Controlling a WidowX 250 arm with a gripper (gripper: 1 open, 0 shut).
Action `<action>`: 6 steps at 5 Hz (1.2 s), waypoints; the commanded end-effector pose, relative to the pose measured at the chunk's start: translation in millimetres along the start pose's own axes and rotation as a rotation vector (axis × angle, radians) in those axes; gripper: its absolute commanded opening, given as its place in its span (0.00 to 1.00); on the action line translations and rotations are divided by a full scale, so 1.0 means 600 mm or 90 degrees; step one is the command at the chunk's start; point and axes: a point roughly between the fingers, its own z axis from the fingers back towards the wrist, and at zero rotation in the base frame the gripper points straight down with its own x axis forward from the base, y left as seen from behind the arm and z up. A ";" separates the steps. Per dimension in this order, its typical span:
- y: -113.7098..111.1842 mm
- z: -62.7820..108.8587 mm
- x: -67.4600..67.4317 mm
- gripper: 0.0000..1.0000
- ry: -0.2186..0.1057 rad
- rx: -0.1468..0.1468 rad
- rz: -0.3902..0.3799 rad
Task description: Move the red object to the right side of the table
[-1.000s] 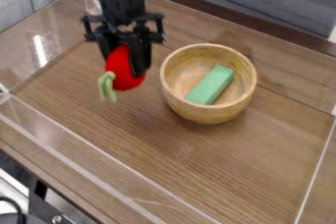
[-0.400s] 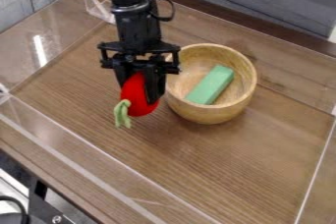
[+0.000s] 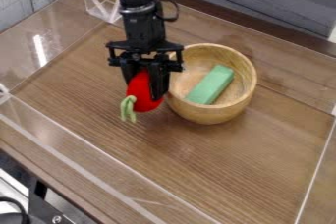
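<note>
Camera view: small red toy fruit with pale-green stem pinched in black metal tool, probably for carrying past round wooden bowl rightward.

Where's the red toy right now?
In the camera view, the red toy is left of the middle, held in the gripper, just left of the wooden bowl.

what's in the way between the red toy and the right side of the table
The wooden bowl, with the green block inside, stands just to the right of the red toy, which the gripper holds. The bare wood beyond it has nothing visible in the way.
</note>
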 end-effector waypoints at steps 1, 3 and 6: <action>0.010 0.009 0.026 0.00 -0.034 0.004 -0.015; -0.001 -0.037 0.041 1.00 -0.055 -0.014 0.053; -0.057 0.048 0.016 0.00 -0.106 -0.016 -0.033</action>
